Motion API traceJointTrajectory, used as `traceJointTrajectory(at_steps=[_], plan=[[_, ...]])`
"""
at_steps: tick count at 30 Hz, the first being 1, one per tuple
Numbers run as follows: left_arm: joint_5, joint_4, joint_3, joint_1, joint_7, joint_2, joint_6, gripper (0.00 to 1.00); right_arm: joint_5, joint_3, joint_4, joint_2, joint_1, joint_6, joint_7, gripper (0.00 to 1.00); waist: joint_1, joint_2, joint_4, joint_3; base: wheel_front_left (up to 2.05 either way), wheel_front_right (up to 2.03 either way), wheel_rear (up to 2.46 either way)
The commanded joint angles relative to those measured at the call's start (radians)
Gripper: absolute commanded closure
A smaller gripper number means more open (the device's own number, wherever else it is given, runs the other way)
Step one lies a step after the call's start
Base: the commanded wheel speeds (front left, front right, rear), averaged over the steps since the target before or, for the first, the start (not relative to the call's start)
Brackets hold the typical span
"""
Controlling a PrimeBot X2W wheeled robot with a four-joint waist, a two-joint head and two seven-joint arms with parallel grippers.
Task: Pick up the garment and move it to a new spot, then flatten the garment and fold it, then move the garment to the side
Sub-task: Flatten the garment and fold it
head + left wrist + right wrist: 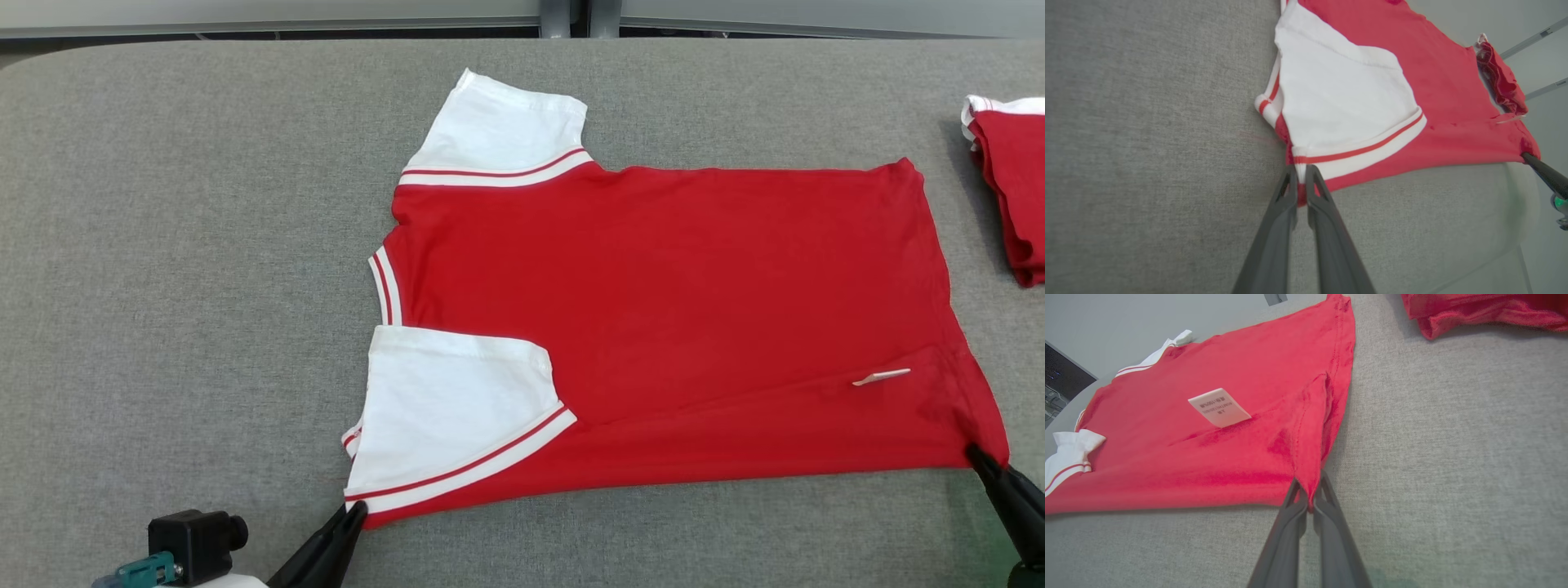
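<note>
Head view: I see the red garment (669, 310) spread flat on the grey table (163, 286), right of the middle, collar to the left and hem to the right.
Left arm: my left gripper (353, 513) is clamped on the near-left corner, where the striped band meets the red edge; the left wrist view shows cloth pinched between the fingers.
Right arm: my right gripper (973, 452) is closed on the near-right hem corner; the right wrist view shows red cloth drawn up into a ridge at the tips.
Long axis: left to right, parallel to the near edge stretched between my two grips.
Garment from the grippers: the whole body lies to the far side of both.
Nearer arm: neither; each holds its own corner.
Sleeves: the near sleeve (457, 400) is folded in over the red body; the far sleeve (498, 122) sticks out flat toward the far side.
Care label (882, 377): lying on the red cloth near the right grip.
Second garment (1012, 188): a folded red pile at the far right, apart from the hem.
Step, as I judge it: folding; I would let go of the near edge now, with both grippers.
Risk: uneven release would skew the fold.
</note>
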Motion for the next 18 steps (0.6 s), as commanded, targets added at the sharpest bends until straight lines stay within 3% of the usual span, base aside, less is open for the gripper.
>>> traceJointTrajectory(at_steps=[1, 7, 8, 9, 10, 11, 12, 13, 15, 18], plan=[[0.004, -0.009, 0.006, 0.008, 0.002, 0.011, 0.010, 1.00, 0.005, -0.017, -0.011, -0.009, 0.024, -0.003, -0.005, 1.00, 0.0000, 0.0000, 0.003, 0.003, 0.00, 0.00, 0.00], [0.006, 0.005, -0.004, -0.017, 0.008, -0.007, 0.007, 1.00, -0.013, -0.043, -0.036, 0.001, 0.065, -0.003, 0.000, 1.00, 0.0000, 0.0000, 0.006, 0.015, 0.00, 0.00, 0.00], [0.007, 0.013, -0.010, -0.021, 0.013, -0.010, 0.003, 1.00, -0.018, -0.045, -0.038, 0.006, 0.066, -0.003, 0.001, 0.79, 0.0000, 0.0000, 0.006, 0.015, 0.00, 0.00, 0.00], [0.007, 0.013, -0.010, -0.021, 0.013, -0.010, 0.003, 1.00, -0.018, -0.045, -0.038, 0.006, 0.066, -0.003, 0.001, 0.79, 0.0000, 0.0000, 0.006, 0.015, 0.00, 0.00, 0.00], [0.007, 0.022, -0.017, -0.026, 0.018, -0.014, 0.000, 0.99, -0.023, -0.049, -0.039, 0.010, 0.067, -0.003, 0.001, 0.60, 0.0000, 0.0000, 0.005, 0.015, 0.00, 0.00, 0.00], [0.007, 0.030, -0.021, -0.032, 0.022, -0.020, -0.002, 0.80, -0.028, -0.051, -0.040, 0.013, 0.068, -0.003, 0.002, 0.53, 0.0000, 0.0000, 0.004, 0.014, 0.00, 0.00, 0.00], [0.007, 0.040, -0.027, -0.038, 0.029, -0.022, -0.005, 0.67, -0.035, -0.054, -0.038, 0.016, 0.069, -0.003, 0.002, 0.11, 0.0000, 0.0000, 0.003, 0.013, 0.00, 0.00, 0.00], [0.012, 0.049, -0.032, -0.043, 0.033, -0.023, -0.008, 0.55, -0.041, -0.059, -0.037, 0.018, 0.071, -0.003, 0.002, 0.00, 0.0000, 0.0000, 0.002, 0.012, 0.00, 0.00, 0.00], [0.014, 0.064, -0.041, -0.048, 0.043, -0.024, -0.003, 0.00, -0.053, -0.075, -0.040, 0.022, 0.075, -0.003, 0.001, 0.00, 0.0000, 0.0000, -0.002, 0.010, 0.00, 0.00, 0.00], [0.024, 0.069, -0.039, -0.049, 0.045, -0.013, 0.011, 0.00, -0.072, -0.113, -0.050, 0.024, 0.095, -0.003, -0.003, 0.00, 0.0000, 0.0000, -0.008, 0.002, 0.00, 0.00, 0.00]])
